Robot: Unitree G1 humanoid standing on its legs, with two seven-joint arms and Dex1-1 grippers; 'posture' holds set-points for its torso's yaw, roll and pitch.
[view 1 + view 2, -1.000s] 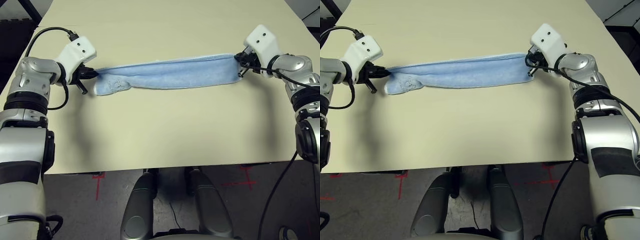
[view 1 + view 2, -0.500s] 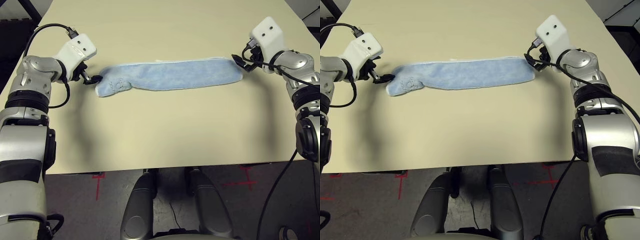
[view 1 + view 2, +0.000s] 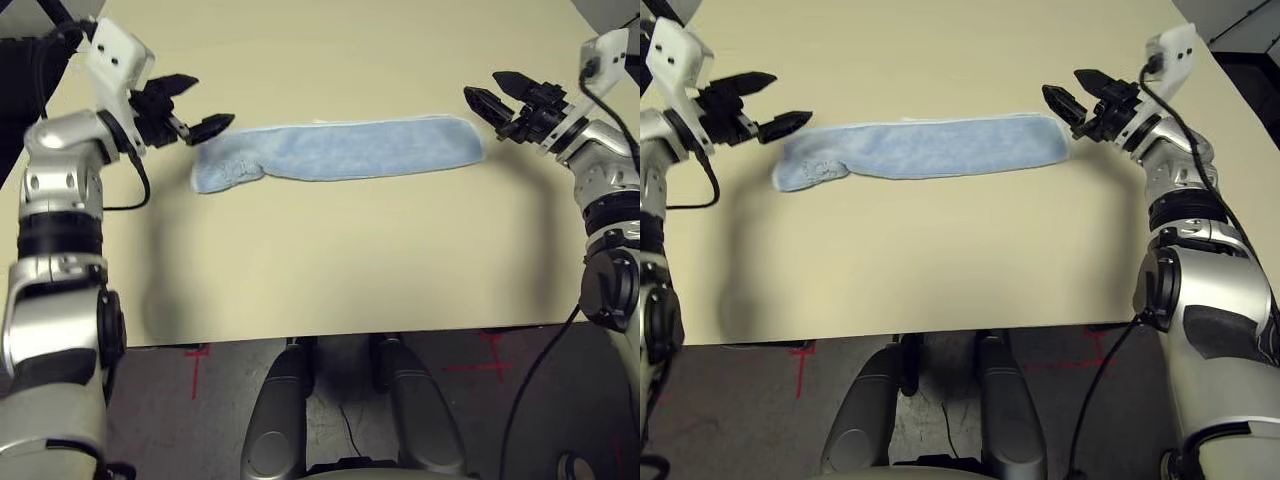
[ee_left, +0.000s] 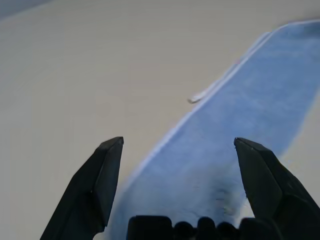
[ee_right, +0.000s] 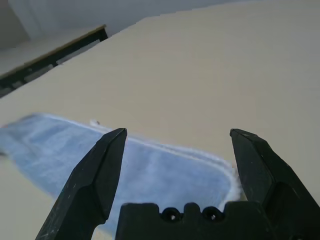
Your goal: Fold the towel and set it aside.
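Both grippers, left gripper (image 3: 190,103) at upper left and right gripper (image 3: 493,90) at upper right, are spread wide and hold nothing. Between them the towel (image 3: 335,150) lies as a long folded strip on the table (image 3: 320,270). For the next fold, I would pinch one end fully, both layers together.

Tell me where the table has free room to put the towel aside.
Bare table runs between the towel and the near edge, and also beyond the towel. It is crowded only at the towel's ends, beside the open left end effector and right end effector.
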